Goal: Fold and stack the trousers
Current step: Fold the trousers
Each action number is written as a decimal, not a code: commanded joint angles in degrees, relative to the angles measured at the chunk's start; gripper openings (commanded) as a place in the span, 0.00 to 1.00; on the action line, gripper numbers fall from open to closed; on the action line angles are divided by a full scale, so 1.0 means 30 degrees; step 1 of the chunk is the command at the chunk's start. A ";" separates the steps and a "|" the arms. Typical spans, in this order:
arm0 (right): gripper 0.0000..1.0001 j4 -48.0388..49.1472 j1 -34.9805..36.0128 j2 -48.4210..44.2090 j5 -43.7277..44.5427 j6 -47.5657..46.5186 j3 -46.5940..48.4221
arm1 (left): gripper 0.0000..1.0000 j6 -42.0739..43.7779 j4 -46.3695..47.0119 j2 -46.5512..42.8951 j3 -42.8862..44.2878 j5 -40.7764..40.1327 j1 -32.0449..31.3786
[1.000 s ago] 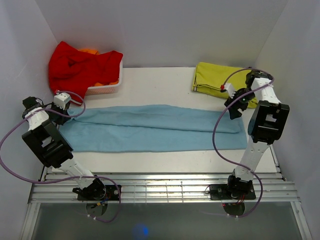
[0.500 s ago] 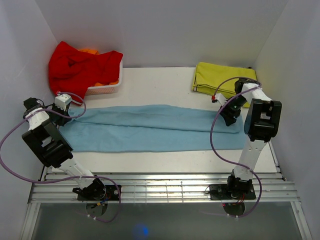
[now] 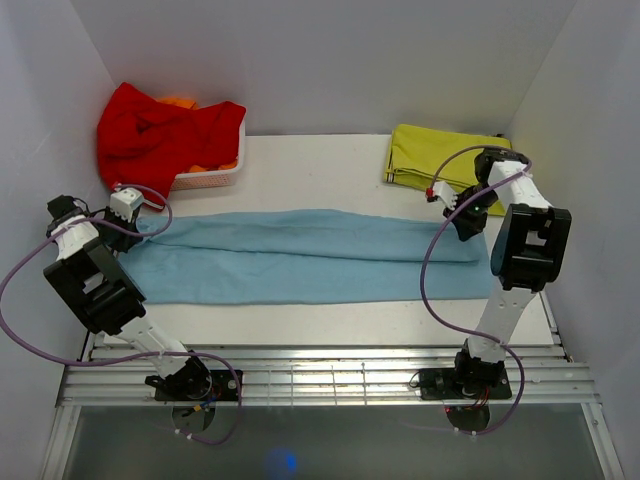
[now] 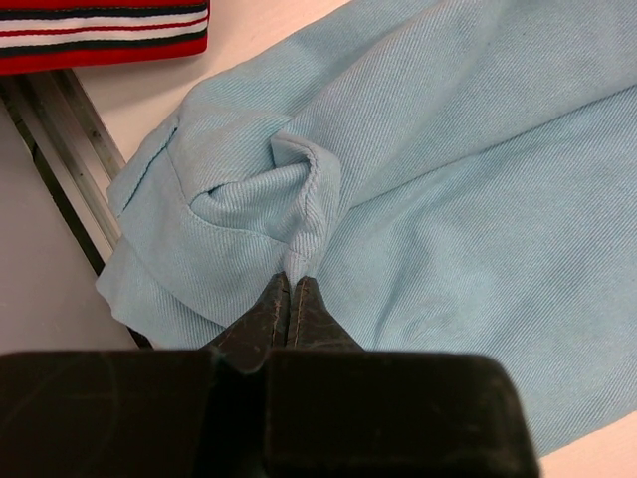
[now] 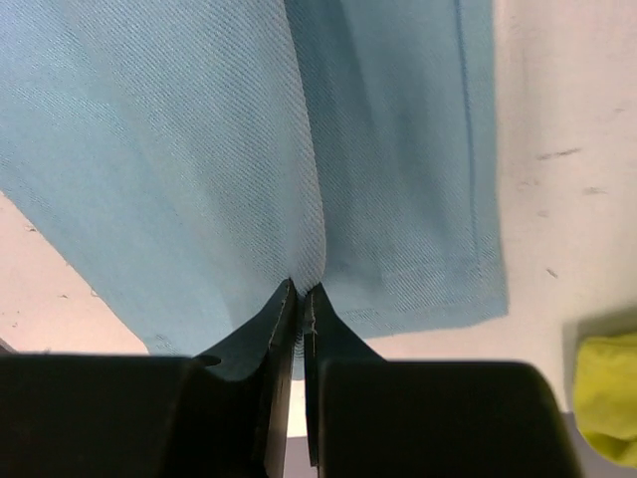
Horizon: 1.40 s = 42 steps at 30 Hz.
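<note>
The light sky-blue trousers lie stretched flat across the table from left to right, folded lengthwise. At their left end my left gripper is shut on a bunched fold of the blue cloth, which rises in a ridge from the fingertips. At the right end my right gripper is shut on a pinched ridge of the same trousers, close to the hem. Both ends of the trousers rest low on the table.
A bright red garment hangs over a white basket at the back left, its striped edge near the left gripper. A folded yellow-green garment lies at the back right, right behind the right gripper. White walls enclose the table.
My right gripper shifted a little over the right end of the trousers and shut on the cloth. The left gripper kept still, shut on its end.
</note>
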 commanded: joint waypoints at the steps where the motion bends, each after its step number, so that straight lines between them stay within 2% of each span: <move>1: 0.08 -0.1058 -0.0234 -0.1404 0.0267 -0.0703 0.1337 | 0.00 -0.0074 -0.0192 -0.0768 0.0777 0.0348 -0.0035; 9: 0.08 -0.0240 -0.1815 -0.1581 -0.0259 -0.0586 0.4907 | 0.00 -0.2764 0.1301 -0.0564 0.3208 0.0464 0.0374; 20: 0.08 0.1840 -0.3455 -0.2283 -0.1547 -0.0470 0.6553 | 0.00 -0.3940 0.1595 -0.0358 0.5523 0.1255 0.0521; 34: 0.08 0.4331 -0.5097 -0.3836 -0.3452 0.0233 0.7227 | 0.00 -0.6430 0.3673 -0.1296 0.5116 0.1286 0.0872; 42: 0.08 0.4977 -0.5683 -0.4188 -0.4155 0.0440 0.7667 | 0.00 -0.6930 0.4203 -0.1969 0.4471 0.1841 0.1576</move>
